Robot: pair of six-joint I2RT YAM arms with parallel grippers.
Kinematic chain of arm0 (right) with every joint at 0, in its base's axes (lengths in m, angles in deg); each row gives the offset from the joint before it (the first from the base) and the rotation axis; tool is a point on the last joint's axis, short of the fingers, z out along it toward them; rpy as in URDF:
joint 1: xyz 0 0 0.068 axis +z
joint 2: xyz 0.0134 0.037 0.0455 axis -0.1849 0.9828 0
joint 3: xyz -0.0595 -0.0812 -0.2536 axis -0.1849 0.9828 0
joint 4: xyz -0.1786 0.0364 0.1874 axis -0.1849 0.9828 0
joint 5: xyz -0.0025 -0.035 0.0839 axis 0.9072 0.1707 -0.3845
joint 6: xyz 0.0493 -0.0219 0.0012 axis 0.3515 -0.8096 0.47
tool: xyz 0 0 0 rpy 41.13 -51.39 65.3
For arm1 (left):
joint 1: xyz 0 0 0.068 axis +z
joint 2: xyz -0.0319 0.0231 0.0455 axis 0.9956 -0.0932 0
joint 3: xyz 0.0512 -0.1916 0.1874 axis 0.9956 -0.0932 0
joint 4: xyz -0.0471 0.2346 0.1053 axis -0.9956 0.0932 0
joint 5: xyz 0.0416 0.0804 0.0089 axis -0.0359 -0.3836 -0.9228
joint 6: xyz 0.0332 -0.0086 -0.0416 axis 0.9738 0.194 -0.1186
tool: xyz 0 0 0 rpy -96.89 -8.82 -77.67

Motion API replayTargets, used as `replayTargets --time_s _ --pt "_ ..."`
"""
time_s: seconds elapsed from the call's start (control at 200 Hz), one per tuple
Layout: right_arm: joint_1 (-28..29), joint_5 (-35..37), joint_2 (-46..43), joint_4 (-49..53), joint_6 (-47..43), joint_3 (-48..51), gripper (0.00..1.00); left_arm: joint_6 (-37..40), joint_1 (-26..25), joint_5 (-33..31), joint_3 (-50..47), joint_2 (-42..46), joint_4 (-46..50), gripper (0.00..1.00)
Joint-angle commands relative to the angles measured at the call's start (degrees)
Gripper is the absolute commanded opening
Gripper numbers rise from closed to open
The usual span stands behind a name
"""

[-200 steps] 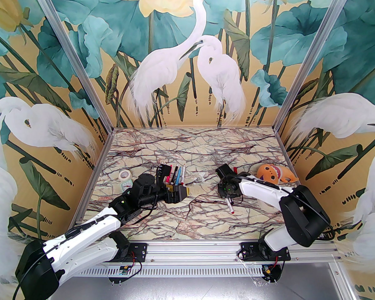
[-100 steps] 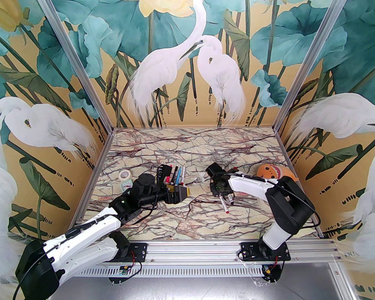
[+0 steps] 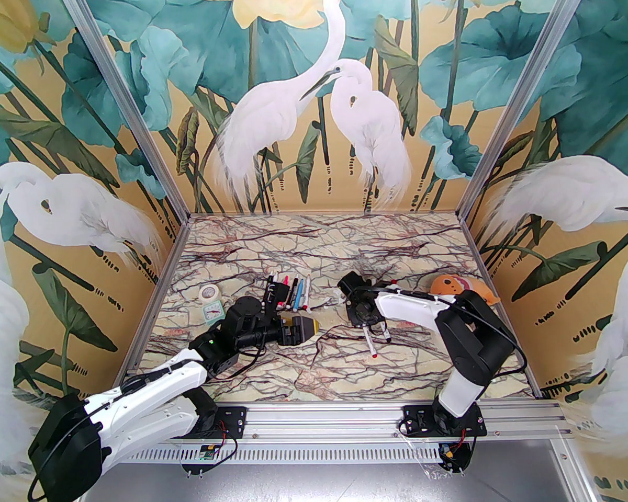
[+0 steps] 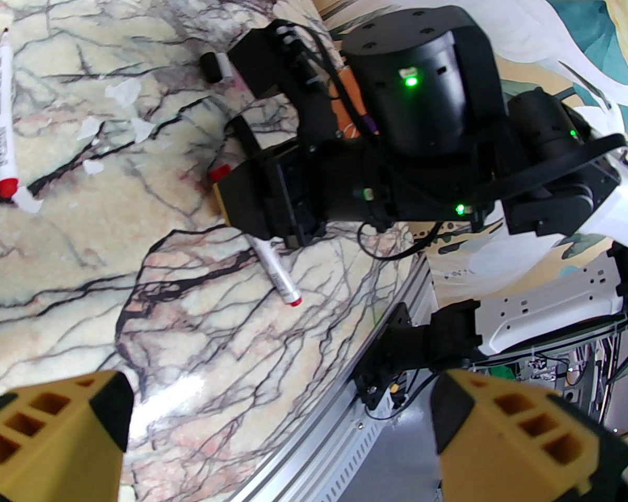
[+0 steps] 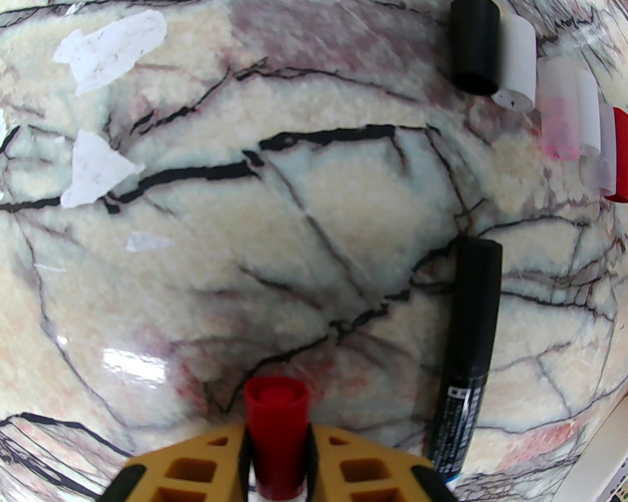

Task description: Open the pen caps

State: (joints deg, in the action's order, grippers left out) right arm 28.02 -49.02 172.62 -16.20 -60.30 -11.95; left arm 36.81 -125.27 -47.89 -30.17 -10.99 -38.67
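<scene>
Jaws L: apart | jaws R: clamped on red-capped pen (image 5: 276, 426) | loose caps (image 5: 475, 45) nr black pen (image 5: 468, 343)

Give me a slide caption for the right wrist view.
Right gripper clamps a red-capped marker; a black pen and loose caps lie on the marble table.

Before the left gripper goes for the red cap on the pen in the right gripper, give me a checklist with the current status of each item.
1. Right gripper shut on the pen: ok.
2. Red cap on the pen and sticking out beyond the grip: ok.
3. Left gripper open and empty: ok.
4. Left gripper lined up on the red cap: not ok; it hangs off to the side, apart from it.
5. Black pen beside the right gripper leaves room for the pull: cannot tell.
6. Loose caps lie apart from the held pen: ok.
</scene>
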Motion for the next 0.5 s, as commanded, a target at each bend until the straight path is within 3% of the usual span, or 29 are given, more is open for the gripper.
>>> replayTargets --time_s 0.0,0.205,0.495 --pt "0.4 0.9 -3.8 -0.5 -0.1 -0.4 0.24 -2.0 -1.0 1.6 -1.3 -1.4 -4.8 0.99" --pt "0.4 -3.9 -12.8 -0.7 2.3 -0.4 0.23 -1.6 -4.4 0.6 -0.2 -6.0 -8.9 0.99" --pt "0.4 -14.4 -24.7 -4.6 7.9 0.0 0.24 -7.7 -6.1 3.0 1.5 -13.4 -21.3 0.99"
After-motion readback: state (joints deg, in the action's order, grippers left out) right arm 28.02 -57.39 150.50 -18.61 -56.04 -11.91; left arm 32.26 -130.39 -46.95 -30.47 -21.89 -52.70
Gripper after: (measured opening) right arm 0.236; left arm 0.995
